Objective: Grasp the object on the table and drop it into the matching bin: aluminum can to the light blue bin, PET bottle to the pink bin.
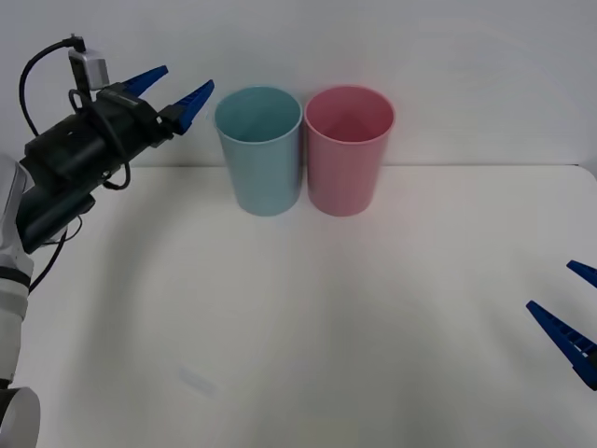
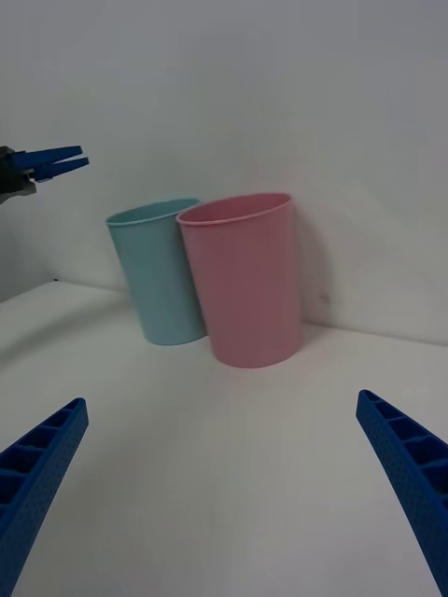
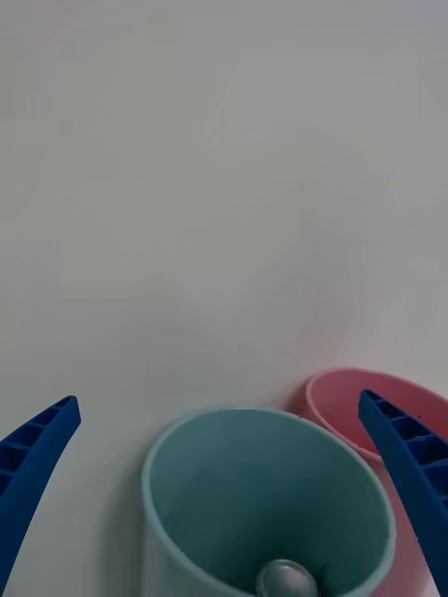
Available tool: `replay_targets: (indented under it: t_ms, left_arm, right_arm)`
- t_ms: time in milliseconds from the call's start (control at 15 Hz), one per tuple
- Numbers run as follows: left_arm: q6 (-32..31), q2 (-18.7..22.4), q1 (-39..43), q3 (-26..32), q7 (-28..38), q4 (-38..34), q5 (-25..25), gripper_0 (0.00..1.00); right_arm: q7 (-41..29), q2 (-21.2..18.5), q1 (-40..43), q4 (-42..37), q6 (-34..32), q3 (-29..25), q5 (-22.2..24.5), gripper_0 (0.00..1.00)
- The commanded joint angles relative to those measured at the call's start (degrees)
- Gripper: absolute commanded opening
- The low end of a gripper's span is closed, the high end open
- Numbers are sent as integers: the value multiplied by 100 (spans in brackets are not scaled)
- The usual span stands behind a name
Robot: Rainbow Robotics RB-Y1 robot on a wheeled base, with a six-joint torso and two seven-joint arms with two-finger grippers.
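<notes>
Two pincers with blue ribbed fingers are in the scene, and both are released, with nothing between the fingers. Nearest to the robot, the right pincer hangs well above the right edge of the wide, flat, plain white worktop, well apart from the bins; in its own wrist view its fingers stand far from each other at the two corners.

Farther away, the left pincer is raised in the air at the left side, just beside the rim of the tall, round, light blue-teal plastic bin and a little higher than it. Its black arm carries a looped cable and a small grey box.

At the far side of the worktop, near the white wall, this light blue bin stands upright. The tall, round, pink plastic bin of the same tapering shape is directly on its right, almost touching it.

From the left wrist view one looks down into the light blue bin, and at its bottom lies the silver top of the small drink can. The red body of the can is not visible from there.
</notes>
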Motion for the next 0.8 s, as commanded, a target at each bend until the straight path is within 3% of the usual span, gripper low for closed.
replay_targets:
  t_ms: [67,467,800]
  left_arm:
    - [-455,165,712,483,-71,-516,210,100]
    - [-912,631,2391,1265,-264,-1588,1045,100]
    - [-1440,780,3428,1881,-967,-1808,1494,100]
  right_arm:
    - [0,0,0,0,0,0,0,100]
    - [0,0,0,0,0,0,0,100]
    - [0,0,0,0,0,0,0,100]
